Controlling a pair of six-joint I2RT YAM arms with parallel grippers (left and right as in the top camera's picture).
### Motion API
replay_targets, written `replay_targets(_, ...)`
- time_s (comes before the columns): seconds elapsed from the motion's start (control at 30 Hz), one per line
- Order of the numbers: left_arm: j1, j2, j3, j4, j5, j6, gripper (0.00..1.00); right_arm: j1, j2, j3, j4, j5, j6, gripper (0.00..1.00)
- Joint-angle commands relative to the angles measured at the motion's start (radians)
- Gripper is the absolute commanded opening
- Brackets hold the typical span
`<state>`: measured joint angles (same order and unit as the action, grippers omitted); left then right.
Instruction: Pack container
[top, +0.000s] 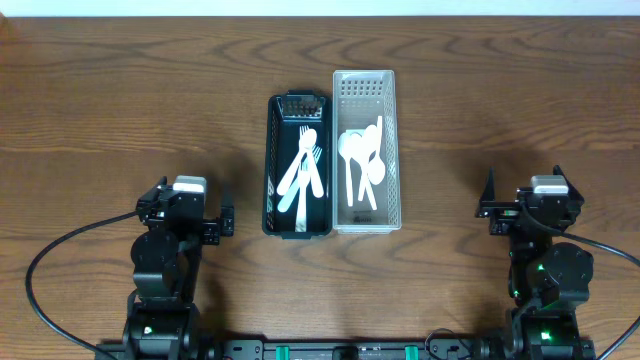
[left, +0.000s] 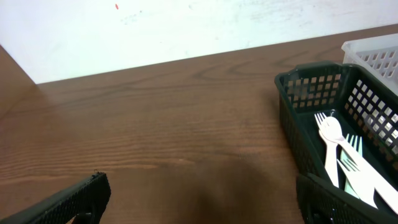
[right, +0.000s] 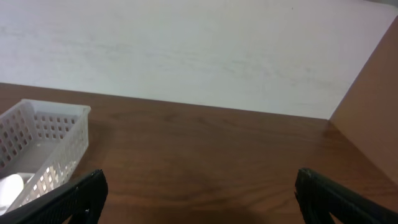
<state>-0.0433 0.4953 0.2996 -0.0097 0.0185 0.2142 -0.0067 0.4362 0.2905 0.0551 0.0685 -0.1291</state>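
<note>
Logged left end effector (top: 226, 220) spread wide, holding nothing. Checked against the left wrist view: dark fingers (left: 74, 199) at the two lower corners, only bare counter (top: 120, 100) between them. Placed it left of the dark green basket (top: 270, 150), apart from it, about level with the basket's near end.

Logged right end effector (top: 489, 208) likewise spread wide and empty. In the right wrist view, saw one finger in each lower corner with wood grain between. Placed it right of the white basket (top: 396, 150), well apart from it.

Found both baskets at mid-counter, long sides touching, dark green to the left and white to the right, both upright and open-topped. Counted several forks (top: 305, 165) in the dark green basket, lying lengthwise and crossed over one another; mostly white, with at least one pale green by the left wrist view. Noted spoons (top: 360, 160), all white, in the white basket, bowls mostly toward the far end, overlapping; cannot tell the exact count. Made out only a blurred white shape inside the white basket from the right wrist camera.

Noted black cables (top: 40, 265) looping out from each arm base at the near edge. Noted a pale wall (right: 199, 50) behind the counter in both wrist views.
</note>
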Motion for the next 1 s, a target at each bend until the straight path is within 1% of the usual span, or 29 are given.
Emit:
replay_targets(0.0, -0.004, -0.007, -0.004, 0.003, -0.016, 0.014, 0.98, 0.010, -0.006, -0.003, -0.003, 0.008, -0.009, 0.99)
replay_targets(0.2, -0.004, -0.007, -0.004, 0.003, -0.015, 0.014, 0.98, 0.010, -0.006, -0.003, -0.035, 0.006, -0.007, 0.99)
replay_targets(0.4, -0.004, -0.007, -0.004, 0.003, -0.015, 0.014, 0.98, 0.010, -0.006, -0.003, -0.176, 0.006, -0.007, 0.99)
replay_targets(0.57, -0.004, -0.007, -0.004, 0.003, -0.015, 0.014, 0.98, 0.010, -0.006, -0.003, -0.354, 0.006, -0.007, 0.99)
replay_targets(0.73, -0.004, -0.007, -0.004, 0.003, -0.015, 0.014, 0.98, 0.013, -0.021, -0.003, -0.567, 0.006, -0.007, 0.99)
replay_targets(0.83, -0.004, -0.007, -0.004, 0.003, -0.015, 0.014, 0.98, 0.016, -0.071, -0.003, -0.710, 0.006, -0.007, 0.99)
replay_targets(0.93, -0.004, -0.007, -0.004, 0.003, -0.015, 0.014, 0.98, 0.031, -0.177, -0.003, -0.867, 0.006, -0.007, 0.99)
replay_targets(0.97, -0.004, -0.007, -0.004, 0.003, -0.015, 0.014, 0.98, 0.034, -0.203, -0.003, -0.893, 0.007, -0.007, 0.99)
